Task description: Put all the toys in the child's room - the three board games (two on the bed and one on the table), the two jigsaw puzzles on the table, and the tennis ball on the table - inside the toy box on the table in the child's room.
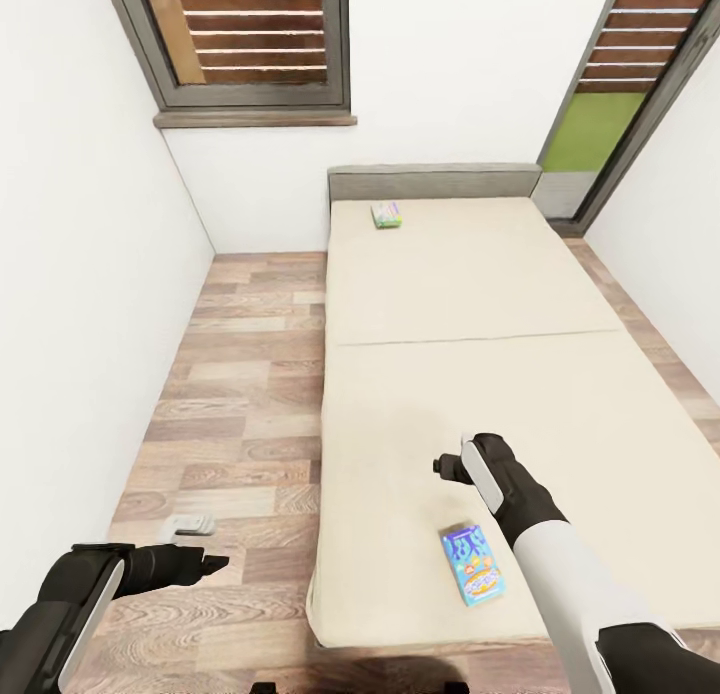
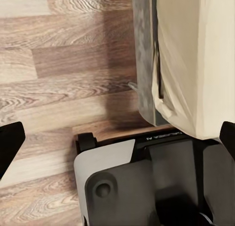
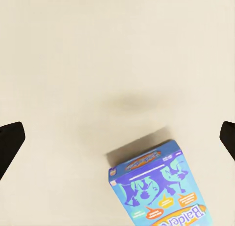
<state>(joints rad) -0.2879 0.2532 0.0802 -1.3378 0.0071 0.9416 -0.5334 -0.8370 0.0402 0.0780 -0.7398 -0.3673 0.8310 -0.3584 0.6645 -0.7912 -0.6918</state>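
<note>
Two board games lie on the cream bed (image 1: 480,294). A green box (image 1: 386,215) rests by the grey headboard at the far end. A blue printed box (image 1: 472,562) (image 3: 156,192) lies flat near the foot end. My right gripper (image 1: 450,465) (image 3: 117,140) hovers over the mattress just beyond the blue box, open and holding nothing, its dark fingertips (image 3: 10,143) spread wide. My left gripper (image 1: 207,564) (image 2: 117,138) hangs open over the wood floor left of the bed's corner (image 2: 181,89). The toy box, table, puzzles and tennis ball are out of view.
White walls close in on the left and far side, with a shuttered window (image 1: 245,34) above and a glazed door (image 1: 620,104) at the far right. A small grey object (image 1: 188,523) lies on the floor strip (image 1: 240,374). My base (image 2: 147,187) stands against the bed's foot.
</note>
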